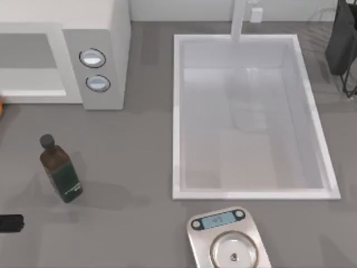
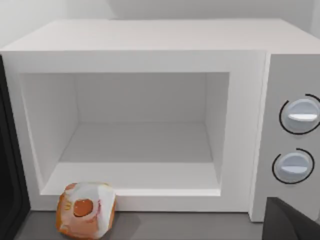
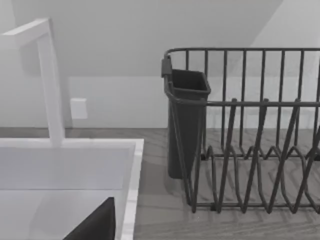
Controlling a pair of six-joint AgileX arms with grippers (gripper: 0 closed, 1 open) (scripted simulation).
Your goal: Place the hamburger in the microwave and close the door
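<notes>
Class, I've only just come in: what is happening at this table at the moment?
Nothing is being held. The microwave stands open, its cavity bare, and the hamburger sits on the table just in front of the opening, not yet inside. The door is swung out beside it. Elsewhere are a sink, a dark bottle, a kitchen scale and a dish rack.

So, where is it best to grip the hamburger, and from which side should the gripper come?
Probably across its rounded sides, coming from above and from the front. The hamburger sits on the counter right against the microwave front, below the open cavity, so the back is blocked. The open door stands close beside it, so the fingers need care on that side.
</notes>
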